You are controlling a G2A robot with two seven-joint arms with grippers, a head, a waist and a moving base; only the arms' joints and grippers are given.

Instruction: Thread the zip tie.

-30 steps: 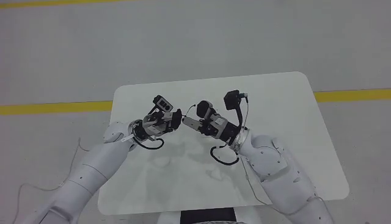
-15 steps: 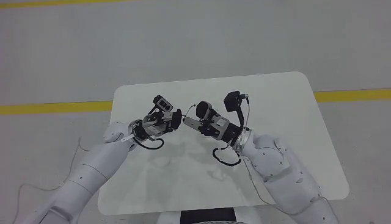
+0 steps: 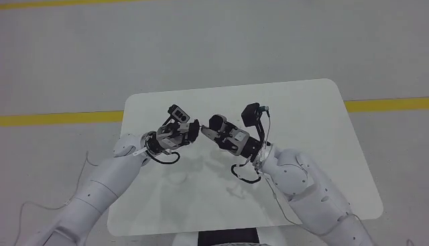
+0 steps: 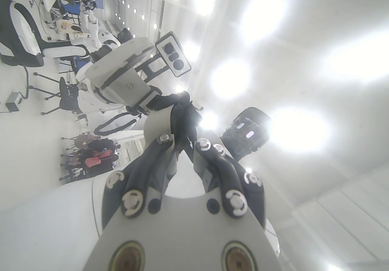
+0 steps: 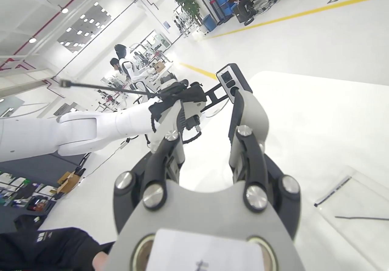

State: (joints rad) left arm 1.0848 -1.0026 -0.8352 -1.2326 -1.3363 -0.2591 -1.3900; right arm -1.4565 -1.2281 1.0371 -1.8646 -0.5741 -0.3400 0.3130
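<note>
Pinching the zip tie in the left end effector above the bench, pointing its long axis sideways, head free; facing it closely with the right end effector, partly open, empty.

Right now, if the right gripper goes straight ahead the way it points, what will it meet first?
Most likely the left gripper, shut on the zip tie, which sits straight ahead of the open right gripper. Depth is unclear, so the gap between them cannot be judged.
</note>
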